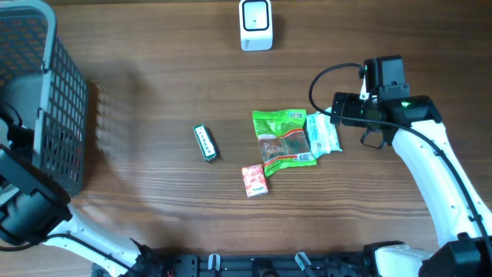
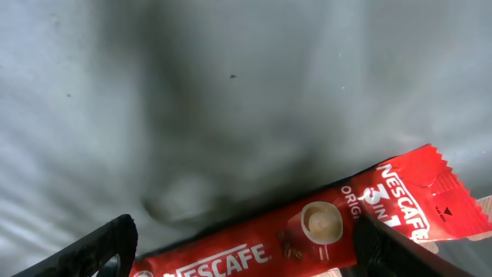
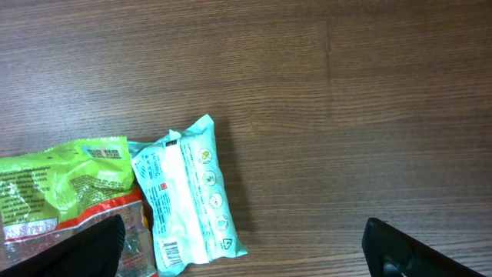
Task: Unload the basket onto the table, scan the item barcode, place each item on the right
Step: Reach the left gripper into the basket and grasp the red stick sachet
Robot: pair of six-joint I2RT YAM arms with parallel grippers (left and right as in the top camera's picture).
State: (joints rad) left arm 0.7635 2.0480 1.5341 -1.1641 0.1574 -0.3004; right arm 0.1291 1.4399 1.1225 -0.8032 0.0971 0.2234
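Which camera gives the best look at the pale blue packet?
The right wrist view: the blue packet lies close, print and barcode visible. Overhead shows it small beside the green bag. The left wrist view misses it.

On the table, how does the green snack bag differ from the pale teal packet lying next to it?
Colour: the green snack bag is bright green with a red band, while the pale teal packet is light teal and white. Size: the green snack bag is clearly wider, and the pale teal packet is narrow. Both are sealed soft packs lying flat, side by side, on the wooden table.
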